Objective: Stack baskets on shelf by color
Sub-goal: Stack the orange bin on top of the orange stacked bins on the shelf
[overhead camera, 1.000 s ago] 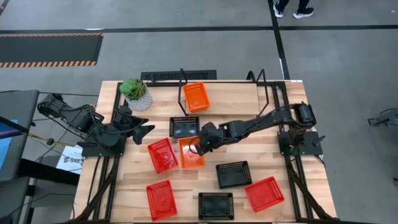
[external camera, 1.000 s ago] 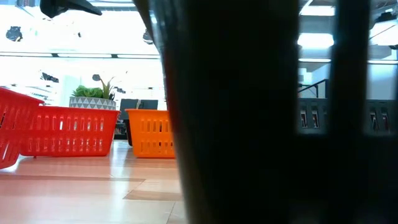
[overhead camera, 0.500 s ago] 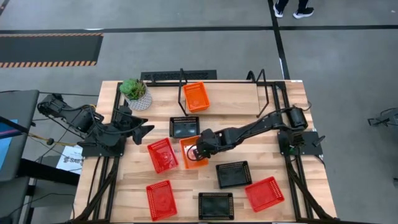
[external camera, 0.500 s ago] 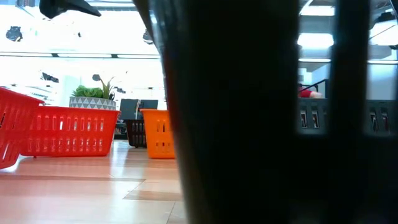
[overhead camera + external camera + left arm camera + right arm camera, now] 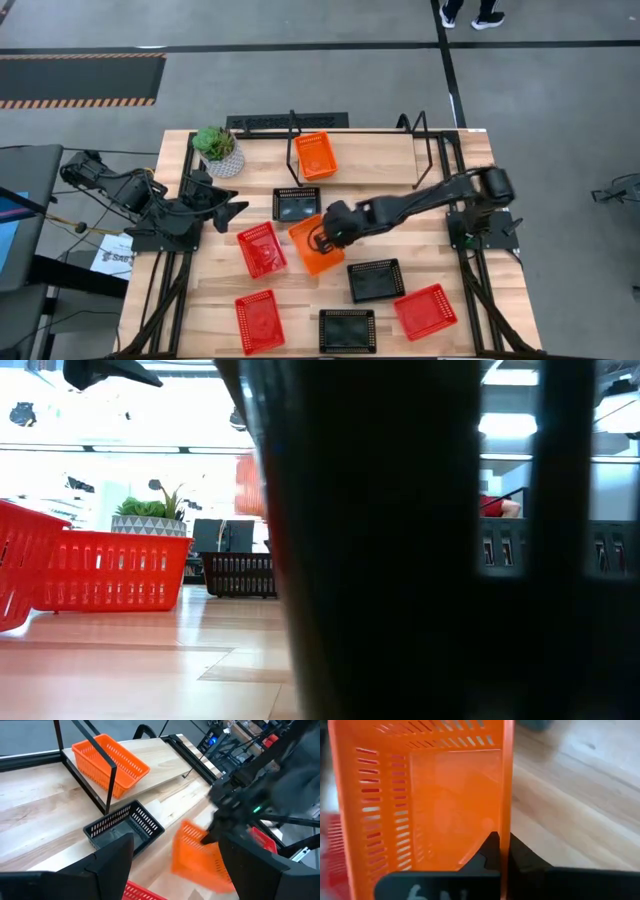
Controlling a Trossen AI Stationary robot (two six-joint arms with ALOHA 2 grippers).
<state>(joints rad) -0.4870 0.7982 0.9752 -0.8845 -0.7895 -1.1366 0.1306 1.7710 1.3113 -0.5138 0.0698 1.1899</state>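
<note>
— Left gripper [image 5: 236, 209] sat at the table's left edge, jaws spread, holding nothing, beside the white plant pot [image 5: 221, 151].

— And moving rightward?

— A red basket [image 5: 261, 249] lay flat near the middle. Just right of it, the right gripper [image 5: 322, 238] had pinched the rim of an orange basket [image 5: 312, 246], its fingers [image 5: 492, 851] pressed on the wall, the basket tilted off the table.

— The shelf?

— The shelf [image 5: 370, 152] stood at the back, with one orange basket [image 5: 315, 154] on its left end. A black basket [image 5: 297, 203] rested in front of it; another black basket [image 5: 375, 280] and a red one [image 5: 425, 311] lay further right.
</note>
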